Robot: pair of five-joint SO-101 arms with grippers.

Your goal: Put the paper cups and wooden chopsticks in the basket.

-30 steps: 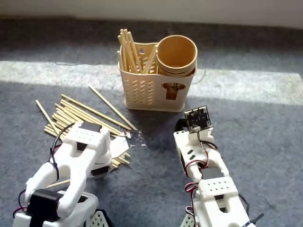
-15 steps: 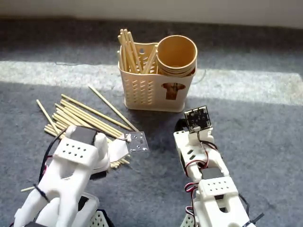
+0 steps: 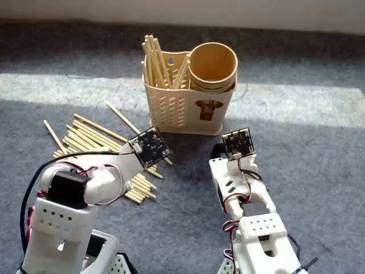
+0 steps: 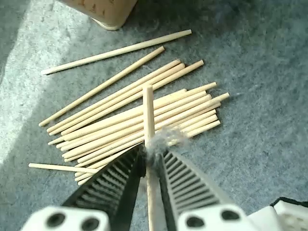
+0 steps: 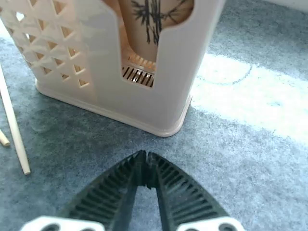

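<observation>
Left gripper [image 4: 150, 156]: jaws clamped on one chopstick [image 4: 148, 113], a tuft of grey fluff [image 4: 167, 138] caught at the tips. The stick's long axis runs on out past the jaws, crossing above the loose pile [image 4: 130, 122] on the carpet's [image 3: 308, 171] left side.

Basket [image 3: 171, 108]: far middle of the carpet, just beyond the left wrist. Paper cups [image 3: 213, 65] stacked inside, beside the upright sticks [image 3: 155, 57].

Right gripper [image 5: 146, 163]: jaws together, empty, facing the basket's near wall.

Judgement: the left arm has the carry; lift, tilt the stick upright, lower it in.
</observation>
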